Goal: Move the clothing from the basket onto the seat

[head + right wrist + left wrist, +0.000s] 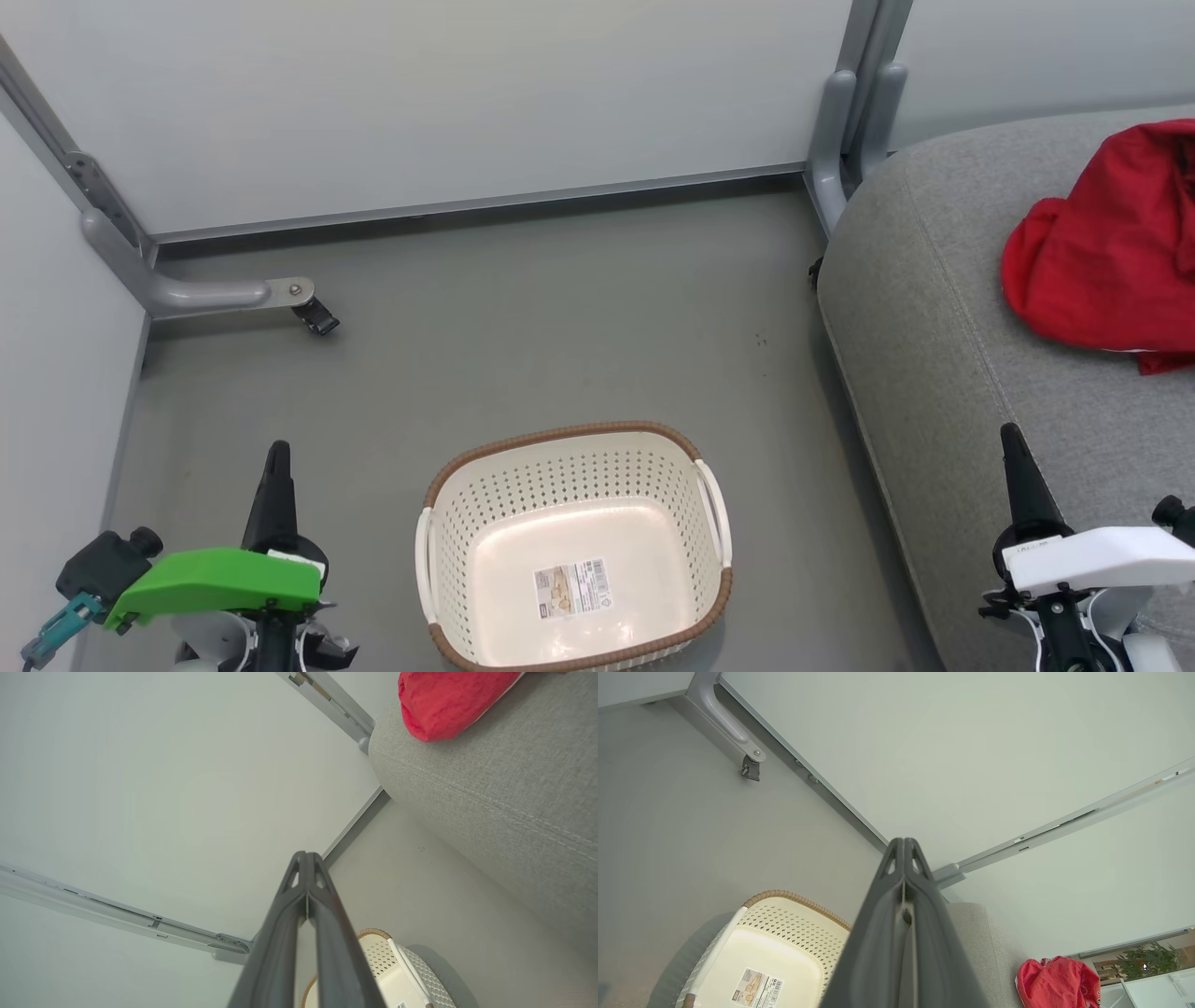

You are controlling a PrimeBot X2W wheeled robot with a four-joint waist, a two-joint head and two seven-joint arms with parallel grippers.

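Clothing is lying on the seat, basket empty. I'm seeing left end effector and right end effector closed, empty; both are well clear of the basket.

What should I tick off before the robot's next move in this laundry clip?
1. Basket emptied: ok, just the paper label on its bottom.
2. Clothing on the seat: ok, a red bundle rests on the grey cushion, back from its edge.
3. Whole bundle on the seat: cannot tell, the head view's right edge cuts it off.
4. Left gripper free of fabric: ok, fingers shut together, nothing held.
5. Right gripper free of fabric: ok, shut, nothing held.
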